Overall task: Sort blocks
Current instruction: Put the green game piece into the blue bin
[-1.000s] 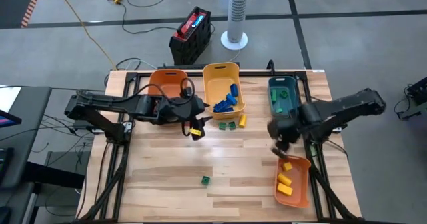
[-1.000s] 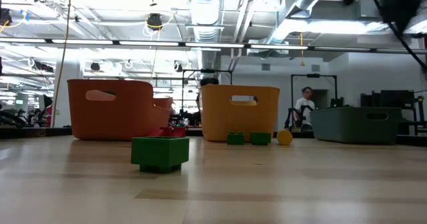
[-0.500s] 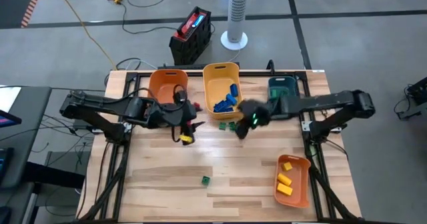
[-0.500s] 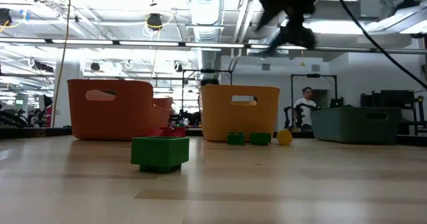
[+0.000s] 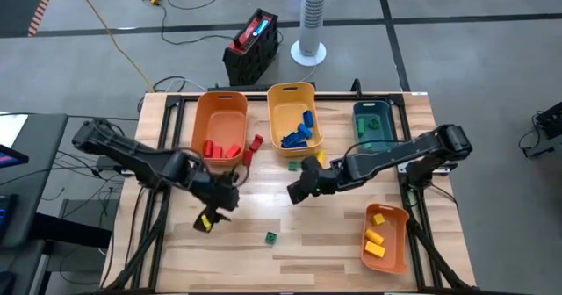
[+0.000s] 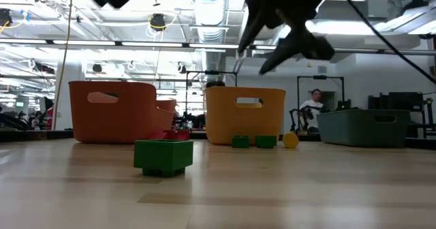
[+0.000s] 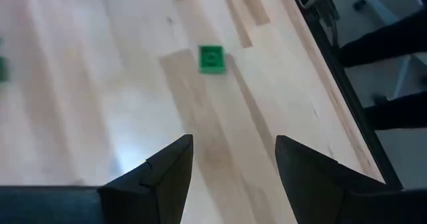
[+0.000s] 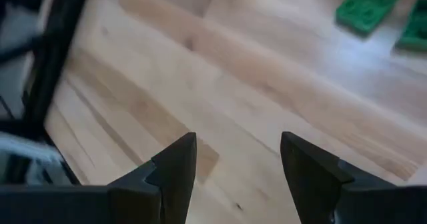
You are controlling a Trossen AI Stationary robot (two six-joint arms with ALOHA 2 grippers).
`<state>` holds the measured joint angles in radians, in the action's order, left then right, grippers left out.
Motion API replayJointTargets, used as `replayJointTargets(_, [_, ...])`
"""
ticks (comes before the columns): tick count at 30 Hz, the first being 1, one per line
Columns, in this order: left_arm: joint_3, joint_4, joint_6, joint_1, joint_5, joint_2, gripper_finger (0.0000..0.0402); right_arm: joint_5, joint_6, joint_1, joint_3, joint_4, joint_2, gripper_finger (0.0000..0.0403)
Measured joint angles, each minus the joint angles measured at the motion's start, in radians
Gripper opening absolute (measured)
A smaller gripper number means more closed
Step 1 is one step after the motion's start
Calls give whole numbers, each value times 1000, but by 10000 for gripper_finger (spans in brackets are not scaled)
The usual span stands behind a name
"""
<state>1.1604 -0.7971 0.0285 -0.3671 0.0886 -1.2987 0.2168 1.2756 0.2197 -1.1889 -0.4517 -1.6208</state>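
High view puts our left gripper [image 5: 209, 220], empty and spread, near the lone green block [image 5: 271, 237] on bare table [image 5: 307, 242]; we should centre over it before descending. Our right gripper [image 5: 299, 192], also spread, hovers mid-table.

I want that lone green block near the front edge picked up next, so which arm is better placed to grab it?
Probably the left. Its gripper hovers nearest the lone green block, fingers open and empty, with the block straight ahead in its wrist view. The right gripper is farther back, nearer the yellow bin.
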Motion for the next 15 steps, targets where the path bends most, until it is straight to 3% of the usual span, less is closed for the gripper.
replayJointTargets(5, [-101, 220, 93, -44, -12, -10, 208, 151, 42, 43, 0, -28, 74, 228])
replayJointTargets(15, [-118, 679, 171, -105, -216, -199, 208, 288, -79, 90, -2, -92, 230, 228])
